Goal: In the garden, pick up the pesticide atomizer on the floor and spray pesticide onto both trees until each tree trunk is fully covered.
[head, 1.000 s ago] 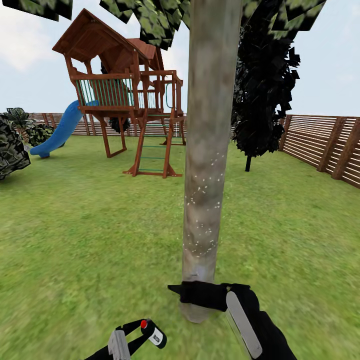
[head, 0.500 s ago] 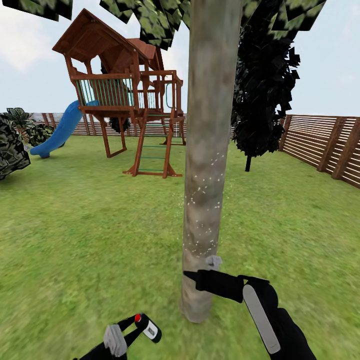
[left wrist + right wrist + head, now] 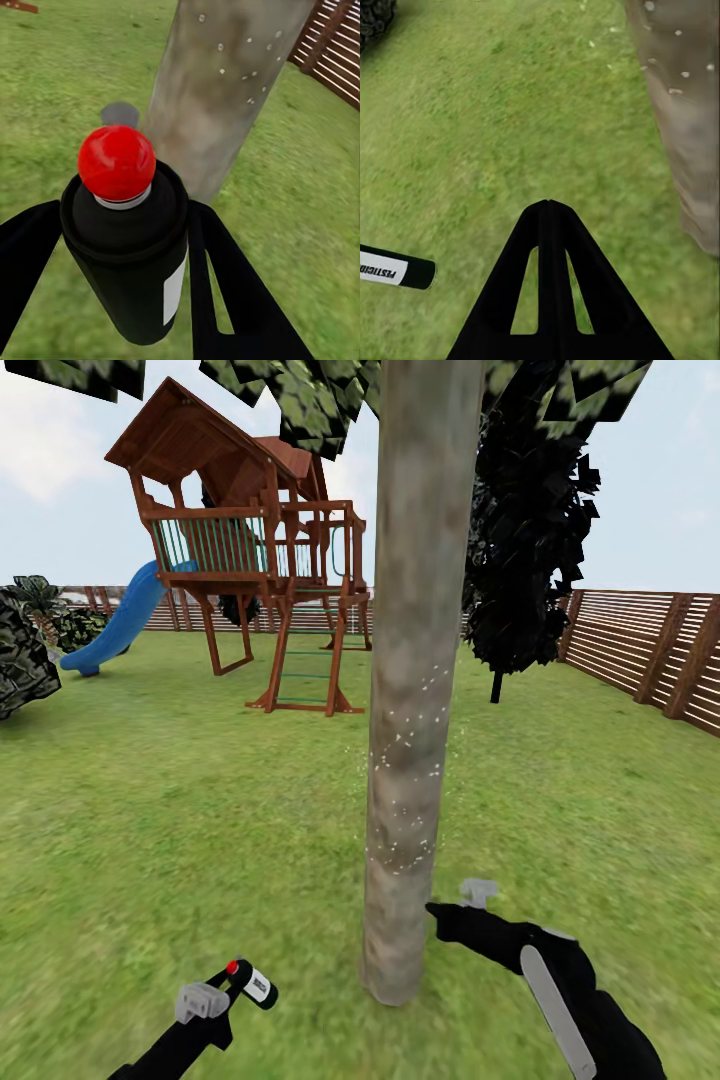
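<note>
The pesticide atomizer (image 3: 252, 982) is a black can with a red button and a white label. My left gripper (image 3: 238, 978) is shut on it low at the left, and its red top (image 3: 117, 162) points away from the tree trunk (image 3: 410, 710). That thick grey-brown trunk stands just ahead, with white pesticide specks (image 3: 405, 760) on its middle part. My right gripper (image 3: 436, 910) is shut and empty just right of the trunk's base. In the right wrist view its fingers (image 3: 547, 217) meet in a point over grass, with the atomizer (image 3: 394, 271) and the trunk (image 3: 686, 112) to either side.
A wooden play tower (image 3: 240, 530) with a blue slide (image 3: 115, 622) stands behind on the left. A near-black conifer (image 3: 525, 520) rises behind the trunk. A slatted fence (image 3: 650, 650) runs along the right, and a dark bush (image 3: 20, 650) sits at the left edge.
My right gripper has swung from in front of the trunk's base to its right side. My left gripper has carried the atomizer left and slightly farther out.
</note>
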`<state>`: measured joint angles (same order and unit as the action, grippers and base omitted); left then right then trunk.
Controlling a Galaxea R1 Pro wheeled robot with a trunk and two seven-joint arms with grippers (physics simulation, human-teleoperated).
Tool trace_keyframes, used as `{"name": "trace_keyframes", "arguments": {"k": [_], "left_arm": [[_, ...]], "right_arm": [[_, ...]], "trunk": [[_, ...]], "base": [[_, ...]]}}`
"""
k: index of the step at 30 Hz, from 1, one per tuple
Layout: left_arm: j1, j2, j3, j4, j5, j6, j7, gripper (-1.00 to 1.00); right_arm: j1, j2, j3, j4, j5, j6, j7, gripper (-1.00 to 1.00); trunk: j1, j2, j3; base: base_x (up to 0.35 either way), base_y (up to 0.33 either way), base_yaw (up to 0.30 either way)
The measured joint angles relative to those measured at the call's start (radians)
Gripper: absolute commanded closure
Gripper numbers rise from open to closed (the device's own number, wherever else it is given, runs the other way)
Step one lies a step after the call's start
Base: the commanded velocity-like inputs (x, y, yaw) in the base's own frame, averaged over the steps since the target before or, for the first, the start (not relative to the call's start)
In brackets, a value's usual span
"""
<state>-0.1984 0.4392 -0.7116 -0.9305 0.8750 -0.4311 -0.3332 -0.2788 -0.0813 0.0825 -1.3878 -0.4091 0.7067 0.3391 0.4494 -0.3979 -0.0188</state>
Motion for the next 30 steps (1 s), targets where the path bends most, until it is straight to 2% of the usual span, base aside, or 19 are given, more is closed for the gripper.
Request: {"name": "trace_keyframes", "arguments": {"k": [19, 20, 25, 30], "left_arm": [[0.001, 0.001, 0.0, -0.007, 0.0, -0.003, 0.0, 1.0], [0.001, 0.001, 0.0, -0.007, 0.0, -0.003, 0.0, 1.0], [0.001, 0.002, 0.0, -0.009, 0.0, -0.005, -0.001, 1.0], [0.001, 0.002, 0.0, -0.009, 0.0, -0.005, -0.002, 1.0]], "right_arm": [[0.004, -0.007, -0.012, 0.033, 0.004, -0.039, 0.0, 1.0], [0.004, -0.007, -0.012, 0.04, 0.004, -0.039, 0.0, -1.0], [0.004, -0.022, -0.042, 0.055, 0.003, -0.041, 0.0, -1.0], [0.004, -0.025, -0.047, 0.059, 0.003, -0.041, 0.0, -1.0]], "trunk": [[0.0, 0.0, 0.0], [0.0, 0.0, 0.0], [0.0, 0.0, 0.0], [0.0, 0.0, 0.0]], "base": [[0.0, 0.0, 0.0], [0.0, 0.0, 0.0], [0.0, 0.0, 0.0], [0.0, 0.0, 0.0]]}}
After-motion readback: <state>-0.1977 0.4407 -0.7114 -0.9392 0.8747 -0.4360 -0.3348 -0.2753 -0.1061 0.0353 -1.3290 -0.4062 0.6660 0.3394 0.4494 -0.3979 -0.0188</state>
